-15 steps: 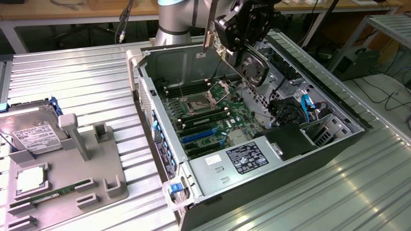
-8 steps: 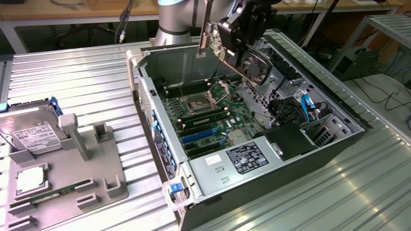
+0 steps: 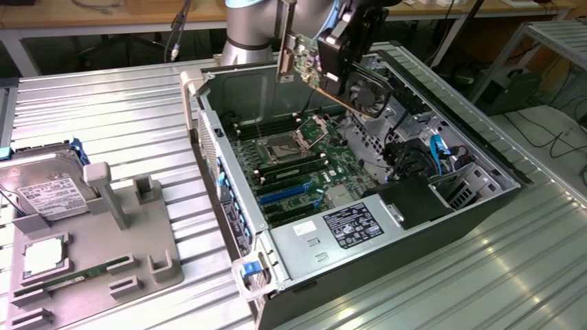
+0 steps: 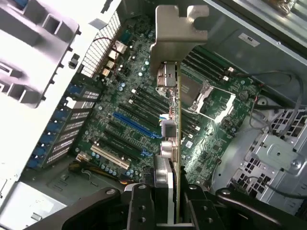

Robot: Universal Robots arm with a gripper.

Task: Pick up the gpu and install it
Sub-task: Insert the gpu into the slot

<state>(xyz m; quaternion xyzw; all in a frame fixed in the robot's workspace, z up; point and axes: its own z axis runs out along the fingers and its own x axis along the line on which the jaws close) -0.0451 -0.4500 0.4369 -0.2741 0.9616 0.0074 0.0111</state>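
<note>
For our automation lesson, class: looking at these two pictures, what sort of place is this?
Probably a robotics lab or test bench for computer assembly. The gripper holds the gpu above an open computer case, spare parts sit in a grey fixture, and cabled workbenches stand behind.

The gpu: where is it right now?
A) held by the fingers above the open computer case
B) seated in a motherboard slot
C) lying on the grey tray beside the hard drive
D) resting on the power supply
A: the gpu is clamped between the fingers, hanging over the computer case, clear of the motherboard.
</note>
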